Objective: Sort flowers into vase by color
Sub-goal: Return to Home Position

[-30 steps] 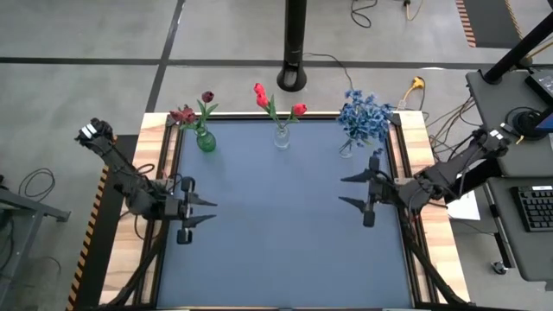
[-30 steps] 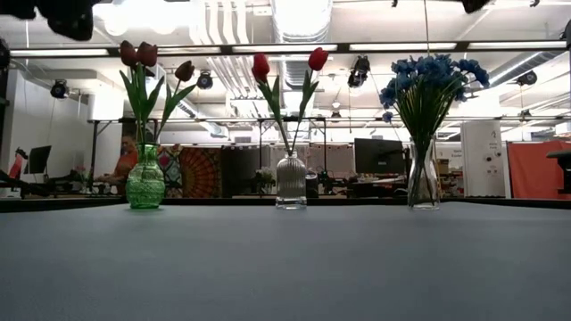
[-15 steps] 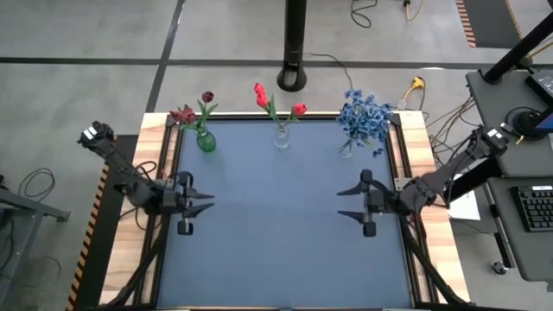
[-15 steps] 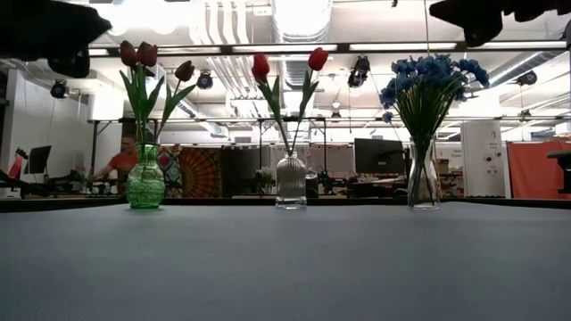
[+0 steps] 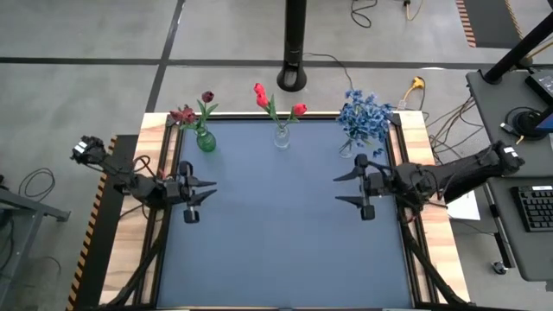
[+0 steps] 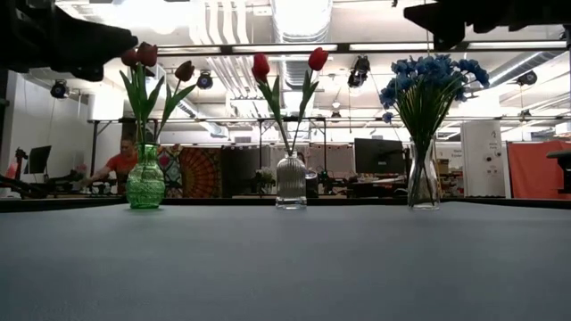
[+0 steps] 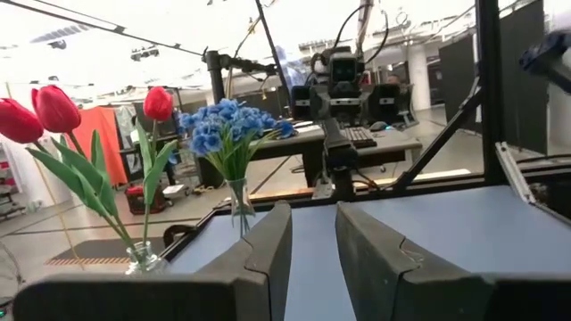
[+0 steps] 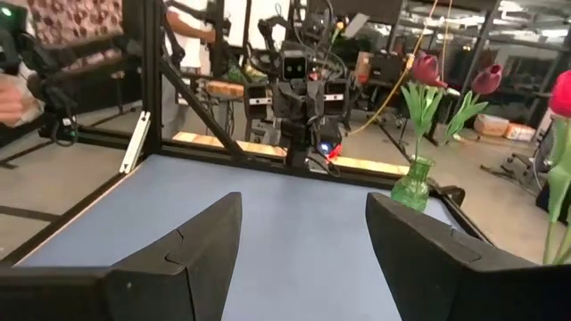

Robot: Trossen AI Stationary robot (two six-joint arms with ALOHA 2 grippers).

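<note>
Three vases stand along the table's far edge. A green vase [image 5: 206, 141] [image 6: 145, 183] holds dark maroon blooms [image 6: 143, 55]. A ribbed clear vase [image 5: 282, 136] [image 6: 291, 181] holds red tulips [image 6: 260, 65]. A tall clear vase [image 6: 423, 178] holds blue blossoms [image 5: 365, 118] [image 6: 434, 76]. My left gripper [image 5: 212, 189] [image 7: 312, 214] hovers over the table's left side, open with a narrow gap. My right gripper [image 5: 336, 190] [image 8: 303, 201] hovers over the right side, open wide. The two point at each other and hold nothing.
A blue mat [image 5: 276, 233] covers the table inside a wooden rim [image 5: 415, 147]. A black pole base [image 5: 294, 79] stands on the floor beyond the far edge. A desk with a keyboard [image 5: 536, 207] is to the right. A person [image 6: 116, 165] sits in the room behind.
My left gripper has moved toward the table's far edge. Both arms have come lower, showing larger at the top of the low view. The right arm has stretched out flatter. The vases and flowers have stayed where they were.
</note>
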